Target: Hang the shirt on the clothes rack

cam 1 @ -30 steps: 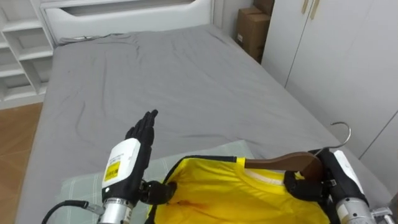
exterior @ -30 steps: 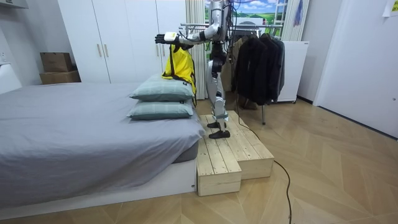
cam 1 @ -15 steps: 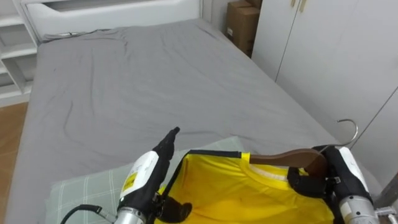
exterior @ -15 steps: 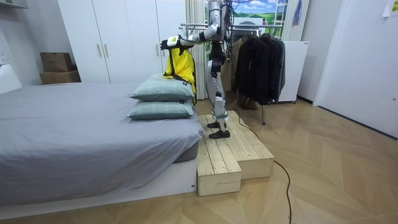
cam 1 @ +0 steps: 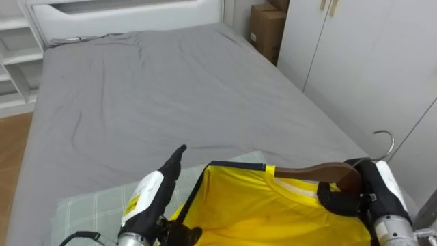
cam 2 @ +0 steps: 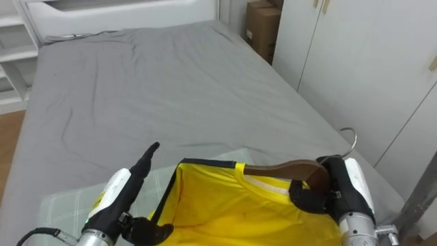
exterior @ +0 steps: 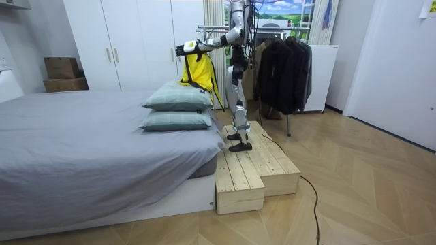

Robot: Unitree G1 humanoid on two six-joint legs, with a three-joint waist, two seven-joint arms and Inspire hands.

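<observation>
Far off to the left of the left hand stands an open white shelf unit (cam 1: pixel 13 48) with square compartments. The left hand (cam 1: pixel 151 198) comes up from the lower left. Its fingers (cam 1: pixel 174 158) are straight and pressed together into a flat blade pointing away over the bed. Its dark thumb sticks out sideways against the black-trimmed side edge of the shirt.

Beneath this hand lies a pale green checked pillow (cam 1: pixel 95 208), soft and slightly puffed. Beyond the fingertips spreads a smooth grey bed sheet (cam 1: pixel 171 82) marked by a few shallow creases.

Just to the right of the left hand hangs the bright yellow shirt with black trim (cam 1: pixel 252 215), its cloth smooth, with a paler yellow collar band at the top. The shirt is draped on a curved brown wooden hanger (cam 1: pixel 307 172), arched and polished, which runs from the collar to the right hand.

The right hand (cam 1: pixel 351 198) has its black fingers curled tight round the hanger's middle. A thin silver metal hook (cam 1: pixel 388 140) rises just above and behind this hand. Beyond the right hand stand flat white wardrobe doors (cam 1: pixel 362 61), and farther off a brown cardboard box (cam 1: pixel 263 31).

In the room view the robot stands on a low platform of pale wooden planks (exterior: pixel 255 167) beside the bed, both hands raised. A metal rack of dark garments (exterior: pixel 283 71) is behind it.
</observation>
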